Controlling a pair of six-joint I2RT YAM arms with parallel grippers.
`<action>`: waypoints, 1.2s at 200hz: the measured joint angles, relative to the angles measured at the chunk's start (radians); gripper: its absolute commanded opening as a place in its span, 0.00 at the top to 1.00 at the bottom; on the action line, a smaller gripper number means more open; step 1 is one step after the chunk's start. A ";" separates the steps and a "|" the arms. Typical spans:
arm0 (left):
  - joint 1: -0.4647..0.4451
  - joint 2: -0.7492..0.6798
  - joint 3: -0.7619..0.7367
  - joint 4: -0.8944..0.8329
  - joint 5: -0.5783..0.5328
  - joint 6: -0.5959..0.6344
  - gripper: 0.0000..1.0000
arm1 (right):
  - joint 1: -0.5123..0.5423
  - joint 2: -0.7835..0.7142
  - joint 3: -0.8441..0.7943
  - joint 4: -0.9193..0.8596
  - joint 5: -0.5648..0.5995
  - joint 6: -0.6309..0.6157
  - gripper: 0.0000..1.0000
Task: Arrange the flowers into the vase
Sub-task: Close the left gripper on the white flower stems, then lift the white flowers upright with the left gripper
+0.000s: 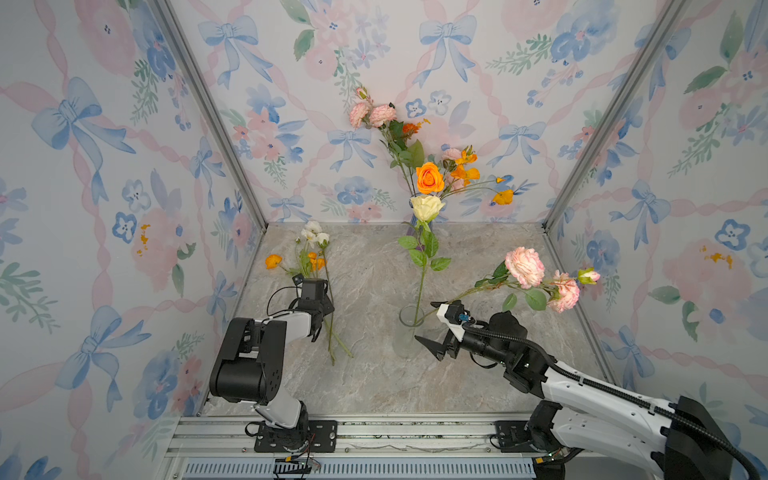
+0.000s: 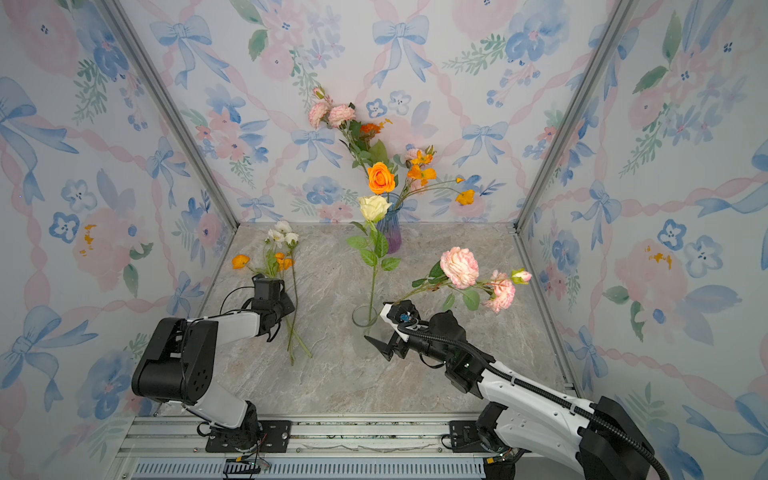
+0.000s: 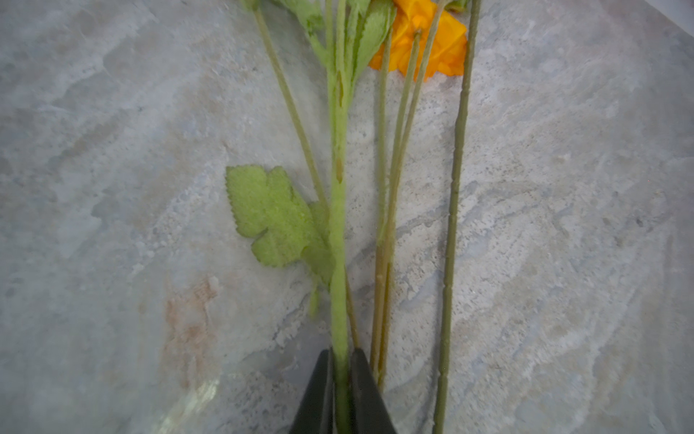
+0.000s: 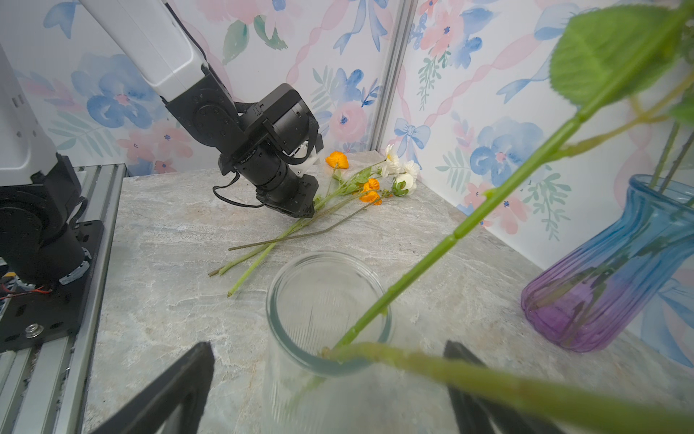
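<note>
Loose flowers [image 1: 313,235] with white and orange blooms lie on the marble floor at the left. My left gripper [image 3: 341,355] is shut on one thick green stem [image 3: 338,225] among them, low over the floor. A clear glass vase [image 1: 405,340] stands mid-table and holds a cream rose [image 1: 427,207]. A pink flower spray [image 1: 524,267] hangs to the right, and the cut end of its stem [image 4: 375,351] rests on the vase rim [image 4: 272,300]. My right gripper [image 4: 326,347] is open just before that vase, jaws wide, and the pink stem crosses between them untouched.
A blue and purple vase [image 2: 390,237] at the back wall holds several pink and orange flowers [image 2: 380,178]. Patterned walls close in the left, back and right. An aluminium rail [image 1: 374,432] with both arm bases runs along the front.
</note>
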 measured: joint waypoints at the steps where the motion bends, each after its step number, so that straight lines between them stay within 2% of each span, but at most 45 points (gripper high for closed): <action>1: 0.000 0.000 0.000 0.000 0.001 0.000 0.92 | 0.000 0.000 0.000 0.000 0.000 0.000 0.03; 28: 0.000 -0.036 -0.012 -0.002 0.006 -0.005 1.00 | 0.000 0.003 0.000 0.000 0.000 0.000 0.03; 88: -0.012 -0.215 -0.019 -0.034 -0.008 0.017 1.00 | 0.000 0.014 0.000 0.004 0.000 0.000 0.03; 151: -0.171 -0.418 0.103 -0.106 -0.174 0.169 1.00 | 0.000 0.017 0.000 0.011 0.000 0.000 0.03; 180: -0.207 -0.464 0.131 -0.095 -0.240 0.230 1.00 | 0.000 0.017 0.000 0.011 0.000 0.000 0.03; 210: -0.228 -0.517 0.129 -0.071 -0.276 0.278 1.00 | 0.000 0.016 -0.001 0.013 0.000 0.001 0.03; 240: -0.280 -0.623 0.128 -0.008 -0.264 0.294 1.00 | -0.002 0.009 -0.010 0.019 0.000 0.003 0.03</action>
